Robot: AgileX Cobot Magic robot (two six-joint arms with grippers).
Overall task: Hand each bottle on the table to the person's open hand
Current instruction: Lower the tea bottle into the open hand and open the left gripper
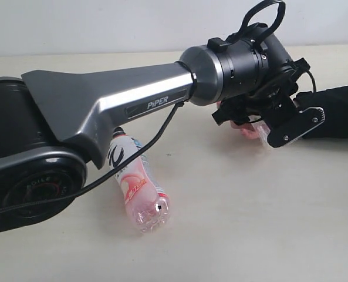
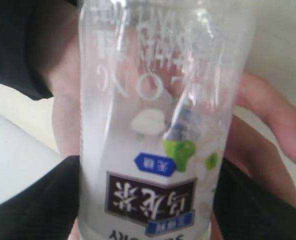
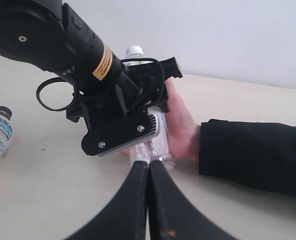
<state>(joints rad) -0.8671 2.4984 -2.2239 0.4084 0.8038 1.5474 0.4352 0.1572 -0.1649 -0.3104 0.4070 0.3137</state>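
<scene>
Bottle [image 2: 148, 125] gripped by left claw [image 1: 259, 121], against open hand [image 3: 181, 125]

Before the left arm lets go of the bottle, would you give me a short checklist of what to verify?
1. Left gripper shut on the white-label bottle: ok.
2. Person's open hand at that bottle, palm facing it: ok.
3. Bottle's weight resting on the palm: cannot tell.
4. Right gripper shut, apart from the handover: ok.
5. Left arm's cable clear of the pink bottle lying on the table: cannot tell.
</scene>
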